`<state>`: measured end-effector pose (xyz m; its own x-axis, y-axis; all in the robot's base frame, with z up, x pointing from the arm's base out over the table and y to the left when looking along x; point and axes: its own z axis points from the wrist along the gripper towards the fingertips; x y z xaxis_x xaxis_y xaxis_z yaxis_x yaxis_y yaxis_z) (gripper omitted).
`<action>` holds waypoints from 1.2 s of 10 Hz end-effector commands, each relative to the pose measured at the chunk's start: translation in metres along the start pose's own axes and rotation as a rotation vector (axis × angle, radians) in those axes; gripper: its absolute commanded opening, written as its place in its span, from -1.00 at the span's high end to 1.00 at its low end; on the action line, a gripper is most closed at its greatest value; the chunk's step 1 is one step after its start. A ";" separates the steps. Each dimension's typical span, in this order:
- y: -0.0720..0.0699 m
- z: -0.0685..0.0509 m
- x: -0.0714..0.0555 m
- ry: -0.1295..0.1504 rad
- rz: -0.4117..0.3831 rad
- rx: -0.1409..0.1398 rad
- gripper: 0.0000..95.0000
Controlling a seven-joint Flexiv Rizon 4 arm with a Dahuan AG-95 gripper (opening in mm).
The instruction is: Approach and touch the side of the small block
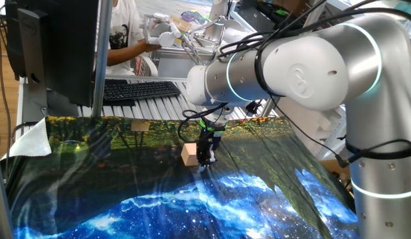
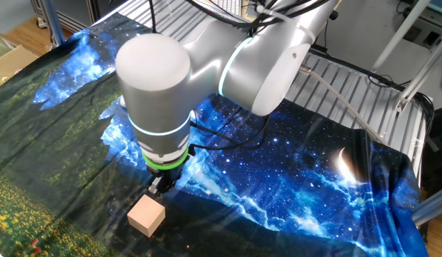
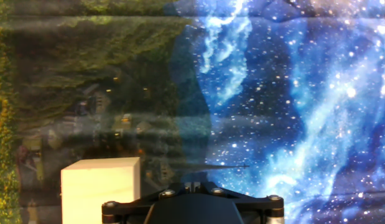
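The small block is a pale wooden cube resting on the printed cloth. It also shows in the other fixed view and at the lower left of the hand view. My gripper is a black tool tip held low over the cloth, right beside the block's side. From the fixed views it looks to be against the block or a hair off; I cannot tell which. In the other fixed view the gripper sits just behind the block. In the hand view only the gripper's black body shows, and the jaws are hidden.
A flatter tan piece lies at the cloth's far edge. A keyboard, a monitor and a person are behind the table. A white cloth lies at the left edge. A metal slatted table surrounds the cloth.
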<state>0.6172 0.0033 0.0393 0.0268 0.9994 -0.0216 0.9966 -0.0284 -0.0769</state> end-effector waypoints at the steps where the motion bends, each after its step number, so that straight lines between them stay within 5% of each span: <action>1: 0.000 -0.004 -0.001 0.004 -0.020 0.000 1.00; 7: -0.006 -0.038 -0.008 0.007 -0.048 0.013 1.00; 12: -0.007 -0.041 -0.009 0.036 -0.040 0.018 1.00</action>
<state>0.6135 -0.0050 0.0812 -0.0152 0.9997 0.0207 0.9952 0.0171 -0.0968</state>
